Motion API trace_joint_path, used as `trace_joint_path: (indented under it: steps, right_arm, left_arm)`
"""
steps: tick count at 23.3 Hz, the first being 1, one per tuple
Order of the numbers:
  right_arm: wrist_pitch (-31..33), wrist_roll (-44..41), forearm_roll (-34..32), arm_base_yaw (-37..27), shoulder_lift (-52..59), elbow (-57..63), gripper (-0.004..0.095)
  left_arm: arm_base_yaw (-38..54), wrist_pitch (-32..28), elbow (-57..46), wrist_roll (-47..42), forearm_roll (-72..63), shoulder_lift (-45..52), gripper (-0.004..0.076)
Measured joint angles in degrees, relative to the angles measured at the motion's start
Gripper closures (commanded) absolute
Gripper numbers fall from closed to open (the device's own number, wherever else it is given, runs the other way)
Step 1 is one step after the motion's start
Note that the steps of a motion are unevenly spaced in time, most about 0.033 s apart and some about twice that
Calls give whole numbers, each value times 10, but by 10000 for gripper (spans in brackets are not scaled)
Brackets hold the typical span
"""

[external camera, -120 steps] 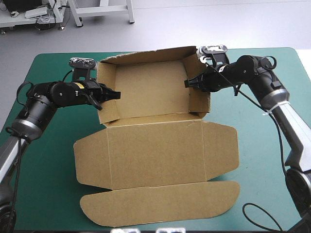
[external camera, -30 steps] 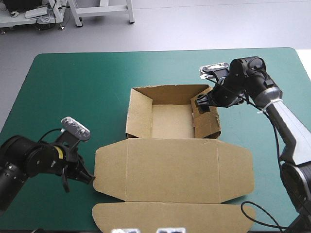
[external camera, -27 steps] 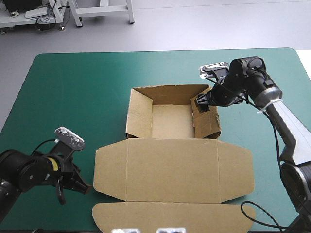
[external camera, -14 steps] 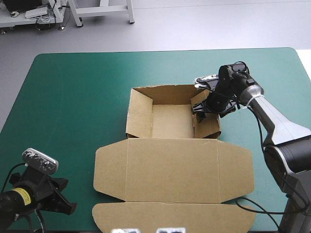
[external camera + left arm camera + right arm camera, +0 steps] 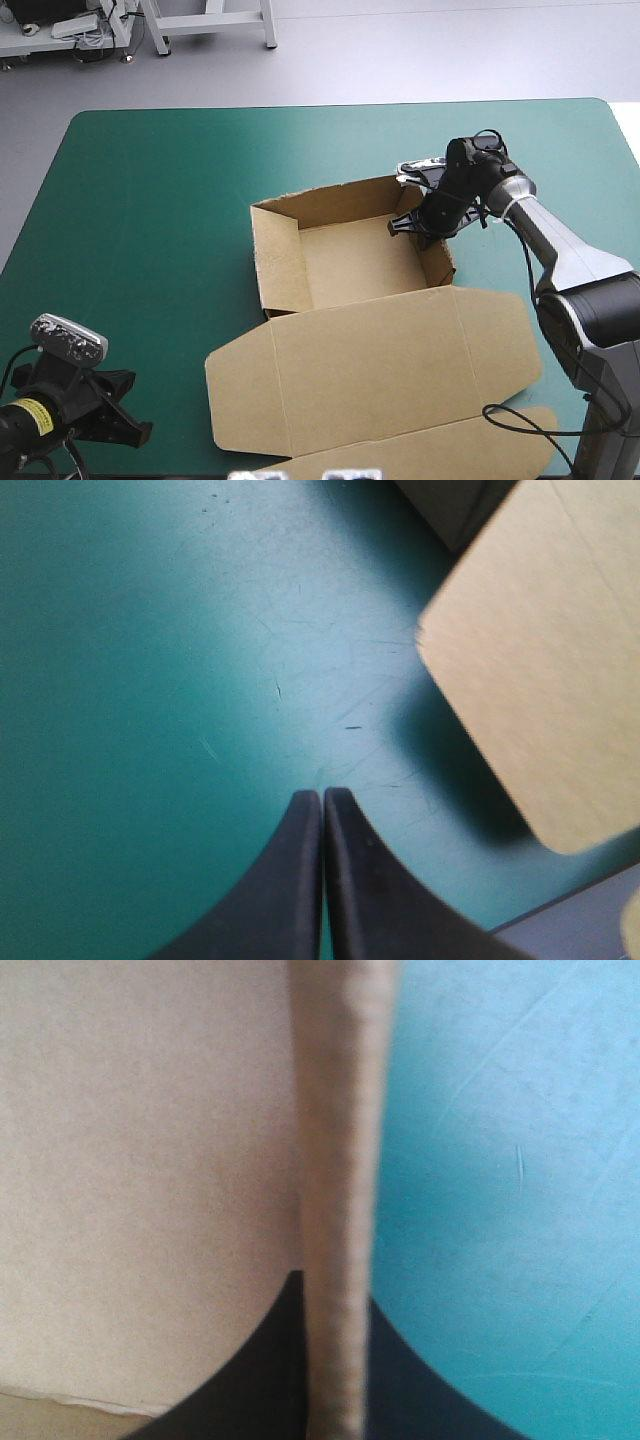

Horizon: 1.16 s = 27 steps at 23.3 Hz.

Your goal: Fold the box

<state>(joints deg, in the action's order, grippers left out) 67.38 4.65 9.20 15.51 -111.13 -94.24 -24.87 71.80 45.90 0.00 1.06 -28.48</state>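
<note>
The brown box (image 5: 350, 262) stands mid-table as an open tray with its walls raised. It sits skewed, and its lid (image 5: 370, 365) lies flat toward the front edge. My right gripper (image 5: 413, 222) is at the tray's right wall near the far right corner. In the right wrist view that wall (image 5: 335, 1140) runs edge-on between the black fingers, with my right gripper (image 5: 333, 1292) shut on it. My left gripper (image 5: 132, 432) hovers well above the teal-green cover at the front left corner, away from the box. Its fingers meet in one point in the left wrist view, my left gripper (image 5: 322, 798) shut on nothing.
A rounded corner of the lid's side flap (image 5: 540, 670) lies ahead of and beside my left gripper. The lid's tuck flap (image 5: 430, 450) reaches the table's front edge. Teal-green cover (image 5: 150, 200) shows to the left of and beyond the box.
The box has swung round on the table, its left side coming forward and its right side going back, with my right gripper holding the right wall. My left arm drew back to the front left corner.
</note>
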Motion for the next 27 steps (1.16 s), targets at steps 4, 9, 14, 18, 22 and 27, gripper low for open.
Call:
trace_joint_path:
  steps: [4, 9, 14, 18, 22, 27]
  right_arm:
    - [7, 3, -24, 0, 0, -7, 925]
    - [14, 4, -61, -25, -1, -45, 925]
    - [28, 7, -111, -141, -1, -106, 926]
    - [30, 6, -119, -266, -1, -110, 926]
    - [32, 5, -115, -344, -2, -110, 926]
    - [26, 5, -92, -416, -2, -110, 926]
  left_arm:
    - [0, 0, 0, 0, 0, 0, 732]
    - [0, 0, 0, 0, 1, 0, 732]
    - [0, 0, 0, -4, 1, 0, 732]
    - [0, 0, 0, -5, 2, 0, 733]
    - [0, 0, 0, -5, 2, 0, 732]
    - [0, 0, 0, -5, 3, 0, 732]
